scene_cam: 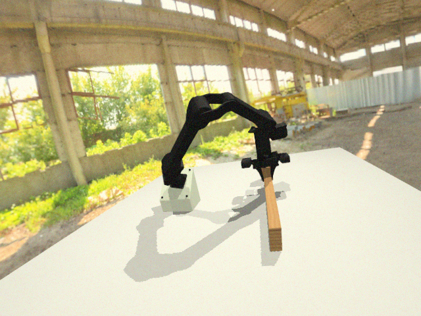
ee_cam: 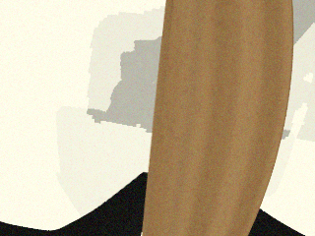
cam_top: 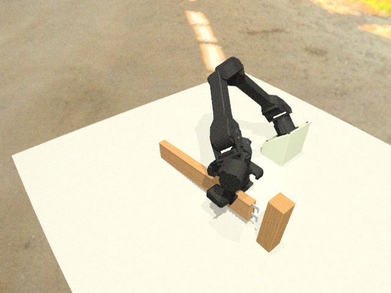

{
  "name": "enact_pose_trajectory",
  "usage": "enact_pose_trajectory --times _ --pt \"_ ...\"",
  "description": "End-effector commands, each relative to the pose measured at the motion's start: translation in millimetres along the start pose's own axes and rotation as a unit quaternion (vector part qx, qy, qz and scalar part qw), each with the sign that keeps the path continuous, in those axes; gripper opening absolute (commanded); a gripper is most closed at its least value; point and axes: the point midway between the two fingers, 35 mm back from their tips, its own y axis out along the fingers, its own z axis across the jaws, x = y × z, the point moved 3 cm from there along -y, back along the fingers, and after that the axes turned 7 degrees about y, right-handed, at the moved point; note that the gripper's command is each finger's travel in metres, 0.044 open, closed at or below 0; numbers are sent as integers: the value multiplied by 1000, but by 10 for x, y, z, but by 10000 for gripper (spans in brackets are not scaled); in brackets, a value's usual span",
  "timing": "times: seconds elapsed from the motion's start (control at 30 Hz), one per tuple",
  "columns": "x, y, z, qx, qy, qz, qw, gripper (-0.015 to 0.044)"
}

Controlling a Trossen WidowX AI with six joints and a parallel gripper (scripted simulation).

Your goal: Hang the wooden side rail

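The long wooden side rail (cam_top: 186, 163) (scene_cam: 272, 210) (ee_cam: 220, 125) stands on its narrow edge. Its hook end is raised off the table and its far end is down on the table. My gripper (cam_top: 228, 191) (scene_cam: 266, 166) is shut on the rail near the hook end. Two steel hooks (cam_top: 255, 212) stick out of that end, a small gap short of the headboard post (cam_top: 274, 222), an upright wooden block. The post's slot and pins are hidden in these views. In the wrist view the rail fills the middle and hides my fingertips.
The arm's pale base block (cam_top: 285, 146) (scene_cam: 178, 197) stands behind the rail on the white table (cam_top: 110, 220) (scene_cam: 339, 220). The table's edges drop off to a dirt floor all round.
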Motion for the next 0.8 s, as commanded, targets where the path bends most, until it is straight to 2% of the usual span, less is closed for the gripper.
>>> enact_pose_trajectory --times 0.0,0.77 --pt "-37 -52 14 6 1 4 1000 0" --pt "-57 -67 32 6 1 4 1000 0"
